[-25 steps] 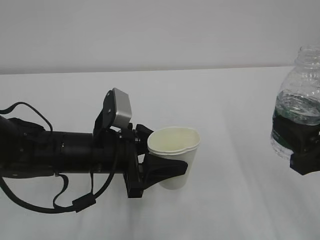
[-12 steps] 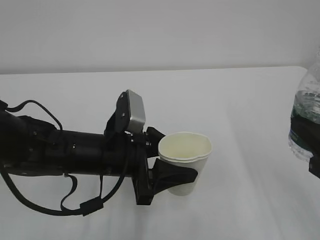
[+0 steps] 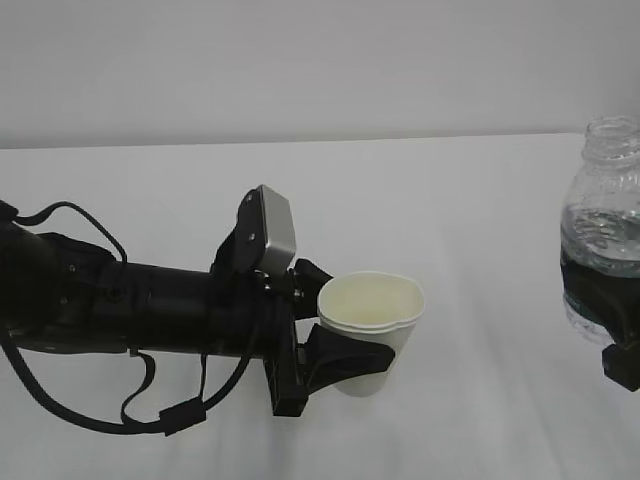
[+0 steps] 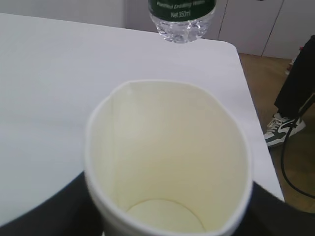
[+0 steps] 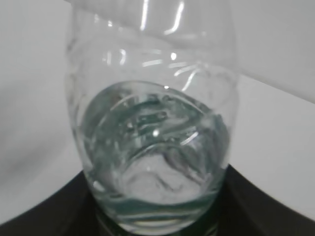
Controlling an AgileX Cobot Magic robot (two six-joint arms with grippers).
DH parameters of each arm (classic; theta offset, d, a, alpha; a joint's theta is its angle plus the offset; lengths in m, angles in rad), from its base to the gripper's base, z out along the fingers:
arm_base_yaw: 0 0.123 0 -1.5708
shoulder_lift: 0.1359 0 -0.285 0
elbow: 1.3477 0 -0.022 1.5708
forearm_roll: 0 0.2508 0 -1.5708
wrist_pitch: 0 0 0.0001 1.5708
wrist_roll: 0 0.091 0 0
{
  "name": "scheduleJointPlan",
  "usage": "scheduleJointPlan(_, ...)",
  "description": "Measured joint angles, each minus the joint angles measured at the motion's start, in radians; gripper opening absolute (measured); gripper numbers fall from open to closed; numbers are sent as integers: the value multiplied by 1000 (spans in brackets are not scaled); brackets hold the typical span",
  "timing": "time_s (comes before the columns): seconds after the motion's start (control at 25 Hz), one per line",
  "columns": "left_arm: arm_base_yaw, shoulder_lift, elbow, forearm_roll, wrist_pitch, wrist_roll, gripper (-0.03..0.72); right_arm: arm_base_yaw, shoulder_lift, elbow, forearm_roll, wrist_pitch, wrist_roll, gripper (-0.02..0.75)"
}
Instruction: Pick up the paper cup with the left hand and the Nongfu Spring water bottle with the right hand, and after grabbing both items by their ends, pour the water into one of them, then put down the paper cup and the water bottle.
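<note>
The white paper cup is upright, its rim squeezed a little oval, with my left gripper shut around its lower wall. In the left wrist view the cup fills the picture, its cream inside bare, black fingers on both sides. At the far right the Nongfu Spring water bottle stands upright and capless in the air, my right gripper shut on its lower half. Water sloshes inside the clear bottle. The bottle's base hangs beyond the cup, well apart from it.
The white table runs to a pale wall. Its right edge drops to a brown floor, where a person's shoe and a cable lie. Open tabletop separates cup and bottle.
My left arm has carried the cup a little to the right and lower. The bottle has dropped slightly, swinging right to the frame edge and back inward.
</note>
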Motion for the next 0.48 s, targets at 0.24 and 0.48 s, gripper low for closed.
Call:
scheduleJointPlan(0.24,-7,0,0,20,0,21,445,0,24,0,-2,0,-33,427)
scheduleJointPlan(0.48,-46,0,-8,2,0,65,445,0,26,0,-4,0,-72,427)
